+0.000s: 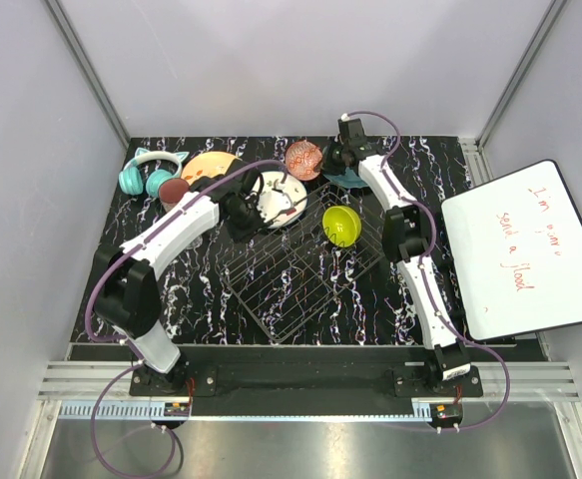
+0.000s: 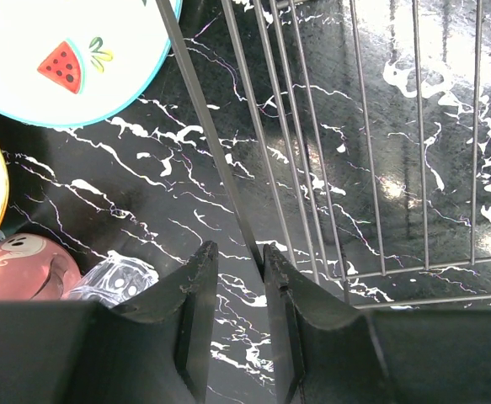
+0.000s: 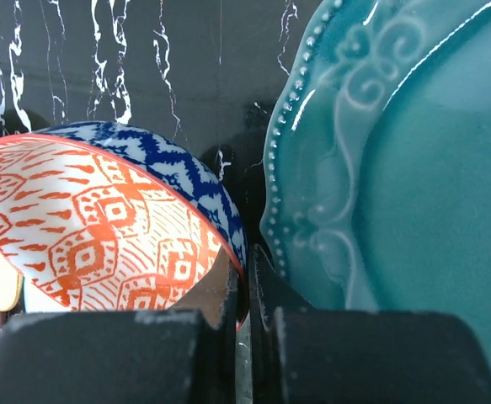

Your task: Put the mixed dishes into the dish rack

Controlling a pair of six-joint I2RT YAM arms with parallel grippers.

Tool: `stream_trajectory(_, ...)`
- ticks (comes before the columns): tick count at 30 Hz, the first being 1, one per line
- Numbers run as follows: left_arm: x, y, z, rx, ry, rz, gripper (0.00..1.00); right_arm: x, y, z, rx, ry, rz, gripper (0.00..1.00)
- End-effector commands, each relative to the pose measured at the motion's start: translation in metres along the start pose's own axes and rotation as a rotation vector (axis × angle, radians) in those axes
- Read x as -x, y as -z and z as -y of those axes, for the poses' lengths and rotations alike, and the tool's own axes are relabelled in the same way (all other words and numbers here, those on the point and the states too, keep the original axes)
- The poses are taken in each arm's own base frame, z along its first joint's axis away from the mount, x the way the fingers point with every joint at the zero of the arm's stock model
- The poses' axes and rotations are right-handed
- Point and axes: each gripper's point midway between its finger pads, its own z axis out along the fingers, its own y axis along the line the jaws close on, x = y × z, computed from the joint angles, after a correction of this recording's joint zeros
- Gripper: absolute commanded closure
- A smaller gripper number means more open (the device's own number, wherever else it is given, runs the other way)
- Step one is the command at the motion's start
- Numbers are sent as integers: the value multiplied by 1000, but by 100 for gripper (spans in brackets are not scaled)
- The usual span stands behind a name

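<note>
Yellow-green bowl (image 1: 341,225) in rack (image 1: 300,289), red bowl (image 3: 102,227) pinched

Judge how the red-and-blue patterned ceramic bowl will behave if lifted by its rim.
The red-and-blue patterned ceramic bowl looks glazed and glossy, so probably rigid but slippery. The right gripper pinches only its thin rim, so it may pivot when lifted. It sits tilted beside the teal embossed plate; a knock could chip either.
</note>
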Motion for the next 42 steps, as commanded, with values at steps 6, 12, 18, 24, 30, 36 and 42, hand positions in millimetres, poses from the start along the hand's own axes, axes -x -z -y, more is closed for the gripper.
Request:
stream_trajectory(6,0,11,-1,29,18,34,69,64,79,-70,62,167,164,100)
stream_trajectory(12,-9,1,1,13,28,30,69,101,153,-93,-80,368,305,100)
stream_trajectory(18,3,7,-4,15,38,74,69,105,230,-101,-354,619,416,100)
stream_trajectory(24,6,9,-8,24,18,90,70,85,316,-99,-599,836,490,100)
stream_trajectory(30,7,2,-10,20,8,95,70,39,365,-70,-874,982,391,100)
stream_trajectory(36,17,1,-17,26,16,111,70,6,393,-26,-1204,1174,209,100)
stream_trajectory(42,21,1,-21,33,14,117,71,-29,409,-14,-1130,1152,111,100)
